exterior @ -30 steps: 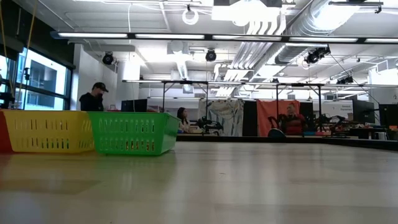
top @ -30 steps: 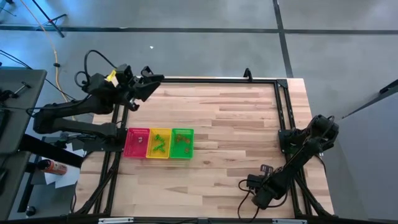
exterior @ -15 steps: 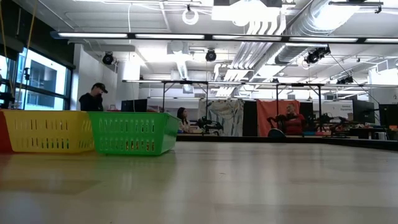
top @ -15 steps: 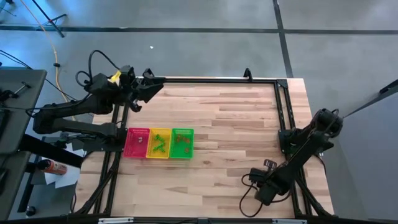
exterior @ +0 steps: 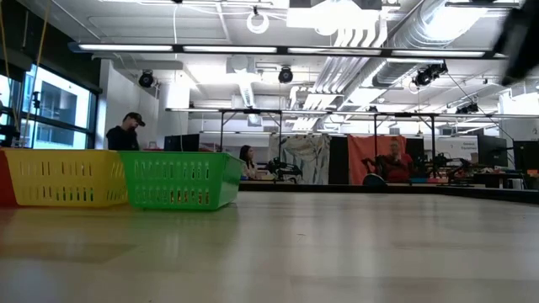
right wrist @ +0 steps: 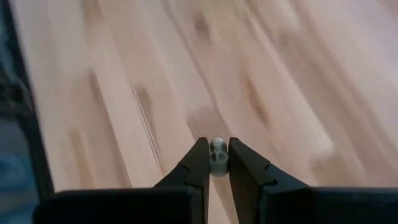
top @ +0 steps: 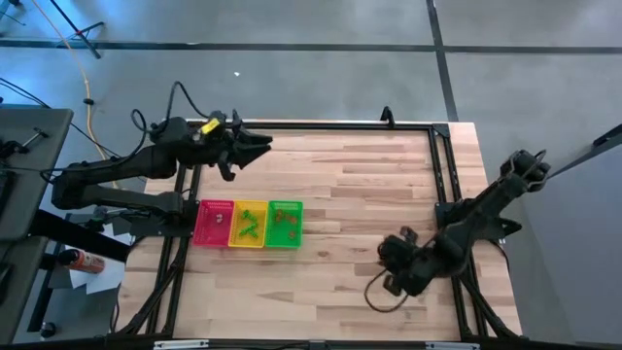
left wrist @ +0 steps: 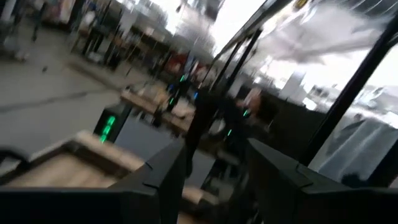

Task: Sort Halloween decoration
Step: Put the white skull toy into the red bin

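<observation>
Pale wood runs the whole tabletop (top: 369, 185), and on its near edge the right tool (top: 387, 255) has swung in from the corner over the last second, its arm now reaching further toward the middle. In its wrist view the two dark fingers are pinched almost together on a small pale grey trinket (right wrist: 217, 152), held above bare boards. So one piece is picked up and, I judge, on its way to be sorted.

Further along, three little trays sit side by side: red (top: 215, 225), yellow (top: 249, 225) and green (top: 285, 225). Small green and orange trinkets already lie in them, too tiny to tell apart from above. The grey one probably belongs in the red tray, well apart from the right tool, though I cannot be sure.

At the far side the left tool (top: 260, 147) has stretched out over the tabletop's back edge, fingers spread and holding nothing.
</observation>
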